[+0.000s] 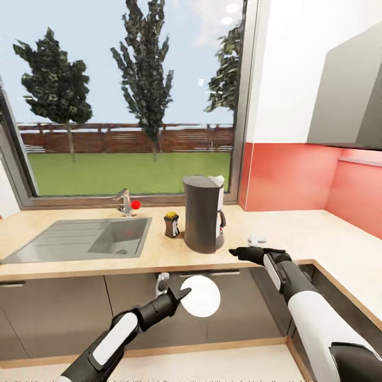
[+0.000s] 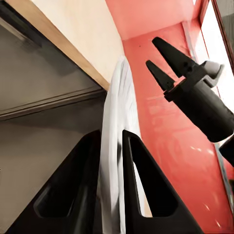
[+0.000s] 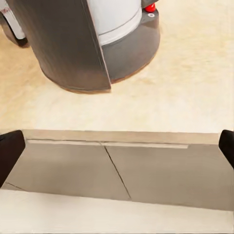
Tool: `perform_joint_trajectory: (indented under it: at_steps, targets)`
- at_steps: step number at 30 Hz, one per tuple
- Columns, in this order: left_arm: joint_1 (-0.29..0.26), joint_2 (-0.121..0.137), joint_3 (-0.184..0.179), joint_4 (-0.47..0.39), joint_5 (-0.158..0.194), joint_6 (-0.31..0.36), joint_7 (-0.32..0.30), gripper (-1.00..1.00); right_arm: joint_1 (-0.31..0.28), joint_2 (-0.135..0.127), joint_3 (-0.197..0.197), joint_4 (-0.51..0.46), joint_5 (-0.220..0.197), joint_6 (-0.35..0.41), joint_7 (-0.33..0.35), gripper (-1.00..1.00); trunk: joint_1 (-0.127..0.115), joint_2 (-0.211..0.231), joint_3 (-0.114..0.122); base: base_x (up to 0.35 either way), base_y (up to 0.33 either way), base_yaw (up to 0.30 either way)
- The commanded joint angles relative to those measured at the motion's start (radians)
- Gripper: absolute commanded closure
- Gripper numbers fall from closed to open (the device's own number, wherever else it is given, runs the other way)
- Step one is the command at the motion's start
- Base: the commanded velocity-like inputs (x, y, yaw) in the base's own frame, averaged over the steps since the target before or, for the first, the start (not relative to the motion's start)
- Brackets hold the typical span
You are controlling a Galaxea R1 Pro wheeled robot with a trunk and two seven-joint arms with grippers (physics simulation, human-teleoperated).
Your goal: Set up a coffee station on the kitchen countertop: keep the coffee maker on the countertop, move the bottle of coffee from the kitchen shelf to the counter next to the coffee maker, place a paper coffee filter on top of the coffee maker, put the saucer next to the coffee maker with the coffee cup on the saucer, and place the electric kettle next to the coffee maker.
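The dark grey coffee maker [image 1: 204, 212] [image 3: 73, 44] stands on the wooden countertop [image 1: 318, 239] below the window. Just left of it is the small brown bottle of coffee [image 1: 171, 224] with a yellow lid. In front of the lower cabinets, below the counter edge, my left gripper [image 1: 183, 293] [image 2: 111, 134] is shut on the rim of a white round saucer [image 1: 201, 296] [image 2: 117, 107]. At the counter's front edge, right of the coffee maker, my right gripper [image 1: 237, 252] [image 3: 117, 146] [image 2: 152, 51] is open and empty. A small white part of my right arm sits just behind it, partly hidden.
A steel sink [image 1: 79, 239] with a faucet [image 1: 124, 201] lies to the left. Grey cabinet fronts [image 1: 132, 313] run under the counter. The counter turns a corner at the right, under a red backsplash [image 1: 292, 175] and a grey wall cabinet [image 1: 350, 95].
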Motion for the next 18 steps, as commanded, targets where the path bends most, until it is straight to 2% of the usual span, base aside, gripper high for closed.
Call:
perform_joint_trajectory:
  at_steps: [1,3,4,5,7,8,9,11,12,13,14,18]
  targets:
    - [-0.003,0.008,-0.002,-0.013,0.007,0.004,0.000,1.00,0.005,0.001,-0.004,0.022,0.001,-0.033,0.005,-1.00,0.000,-0.002,-0.002,-0.130,0.116,0.000]
    - [-0.010,0.015,-0.002,-0.026,0.006,0.012,-0.001,1.00,0.013,0.002,-0.004,0.090,0.001,-0.146,0.005,-1.00,0.000,-0.002,-0.002,-0.055,0.049,0.000]
    - [-0.015,0.018,-0.002,-0.032,0.000,0.024,-0.001,1.00,0.016,0.004,-0.003,0.168,0.000,-0.272,0.005,-1.00,0.000,-0.002,-0.002,-0.017,0.016,0.000]
    - [-0.016,0.019,-0.002,-0.033,-0.001,0.029,-0.001,1.00,0.017,0.005,-0.003,0.212,-0.001,-0.341,0.004,-1.00,0.000,-0.002,-0.002,-0.011,0.010,0.000]
    - [-0.027,0.024,0.022,-0.039,0.004,0.037,-0.002,1.00,0.018,0.008,-0.003,0.393,-0.004,-0.625,0.004,-1.00,0.000,-0.002,-0.002,-0.003,0.003,0.000]
    - [-0.036,0.025,0.035,-0.039,0.005,0.040,-0.002,1.00,0.019,0.009,-0.003,0.444,-0.005,-0.718,0.001,-1.00,0.000,-0.002,-0.002,-0.001,0.001,0.000]
    - [-0.055,0.025,0.051,-0.039,0.006,0.055,-0.001,1.00,0.019,0.011,-0.004,0.532,-0.007,-0.885,-0.024,-1.00,0.000,-0.002,-0.002,0.000,0.000,0.000]
    - [-0.077,0.025,0.062,-0.039,0.007,0.082,0.002,1.00,0.028,0.012,-0.004,0.599,-0.008,-1.054,-0.071,-1.00,0.000,-0.002,-0.002,0.000,0.000,0.000]
    - [-0.082,0.025,0.063,-0.039,0.007,0.088,0.002,1.00,0.034,0.013,-0.004,0.608,-0.008,-1.083,-0.083,-1.00,0.000,-0.002,-0.002,0.000,0.000,0.000]
    - [-0.110,0.026,0.077,-0.039,0.010,0.105,0.003,1.00,0.071,0.016,-0.004,0.631,-0.011,-1.163,-0.123,-1.00,0.000,-0.002,-0.002,0.000,0.000,0.000]
    - [-0.115,0.026,0.083,-0.039,0.012,0.106,0.003,1.00,0.078,0.018,-0.004,0.633,-0.011,-1.171,-0.127,-1.00,0.000,-0.002,-0.002,0.000,0.000,0.000]
    - [-0.138,0.027,0.147,-0.040,0.023,0.136,0.005,1.00,0.131,0.032,-0.004,0.641,-0.009,-1.198,-0.145,-1.00,0.000,-0.002,-0.002,0.000,0.000,0.000]
